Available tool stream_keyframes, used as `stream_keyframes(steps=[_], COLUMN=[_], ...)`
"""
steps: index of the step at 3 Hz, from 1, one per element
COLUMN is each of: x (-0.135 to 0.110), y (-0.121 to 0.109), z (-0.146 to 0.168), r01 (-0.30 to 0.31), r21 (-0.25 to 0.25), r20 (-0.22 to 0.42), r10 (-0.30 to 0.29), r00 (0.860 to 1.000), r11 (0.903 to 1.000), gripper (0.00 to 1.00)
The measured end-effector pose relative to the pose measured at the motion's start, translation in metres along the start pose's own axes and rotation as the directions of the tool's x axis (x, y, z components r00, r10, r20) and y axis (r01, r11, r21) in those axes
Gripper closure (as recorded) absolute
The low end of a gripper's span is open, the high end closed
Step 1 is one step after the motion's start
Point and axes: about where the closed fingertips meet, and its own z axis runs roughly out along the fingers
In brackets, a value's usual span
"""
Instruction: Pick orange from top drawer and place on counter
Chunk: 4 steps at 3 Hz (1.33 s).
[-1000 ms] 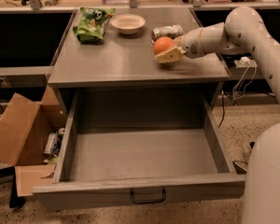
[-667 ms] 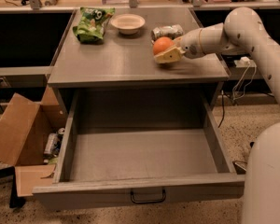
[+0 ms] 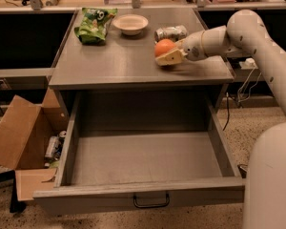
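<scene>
The orange (image 3: 164, 47) is round and smooth and sits between the fingers of my gripper (image 3: 167, 53) at the right side of the grey counter (image 3: 119, 63). I cannot tell whether the orange rests on the counter or hangs just above it. A tan finger (image 3: 170, 57) lies in front of the orange. My white arm reaches in from the right. The top drawer (image 3: 143, 163) is pulled fully open below the counter. Its inside holds nothing that I can see. Its black wire handle (image 3: 151, 202) is at the front.
A green snack bag (image 3: 94, 24) and a beige bowl (image 3: 130, 24) lie at the back of the counter. A silver can (image 3: 171, 33) lies right behind the orange. An open cardboard box (image 3: 26, 142) stands on the floor at the left.
</scene>
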Motion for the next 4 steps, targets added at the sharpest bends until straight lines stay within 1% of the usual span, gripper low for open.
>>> stream_keyframes(steps=[2,3,4], x=[0.0005,0.001,0.0009], y=[0.0009,0.0011,0.0013], z=[0.0036,0.0046,0.0047], r01=[-0.007,-0.009,-0.009], r21=[-0.013,-0.019,-0.02], r20=[0.005,0.007,0.008], r10=[0.007,0.009,0.009], r00=[1.0,1.0,1.0], r11=[0.9999,0.9998,0.9998], gripper=[0.18,0.0,0.0])
